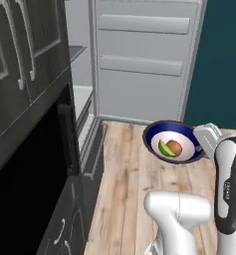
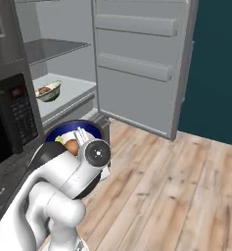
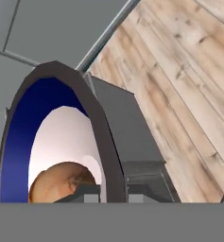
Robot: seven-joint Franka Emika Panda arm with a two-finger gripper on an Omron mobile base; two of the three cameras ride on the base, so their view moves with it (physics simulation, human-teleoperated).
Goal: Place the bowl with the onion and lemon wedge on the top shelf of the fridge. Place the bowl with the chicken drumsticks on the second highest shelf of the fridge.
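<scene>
My gripper (image 1: 198,146) is shut on the right rim of the dark blue bowl (image 1: 157,130) and holds it in the air above the wooden floor, in front of the open fridge (image 1: 82,55). Inside the bowl lie the brown onion (image 1: 175,147) and the green-yellow lemon wedge (image 1: 164,148). In the hand view the fingertips (image 3: 142,193) pinch the bowl's rim (image 3: 101,123), with the onion (image 3: 59,183) just behind. From the right, the bowl (image 2: 63,129) is partly hidden by my hand. The cream bowl with the chicken drumsticks (image 2: 49,90) rests on a fridge shelf (image 2: 73,90), below a bare shelf (image 2: 51,49).
The fridge door (image 2: 137,63) stands wide open to the right of the shelves. Dark cabinets (image 1: 20,55) and a black microwave (image 2: 10,117) line the left side. Wooden floor (image 2: 176,181) stretches out to the right, before a teal wall (image 2: 218,68).
</scene>
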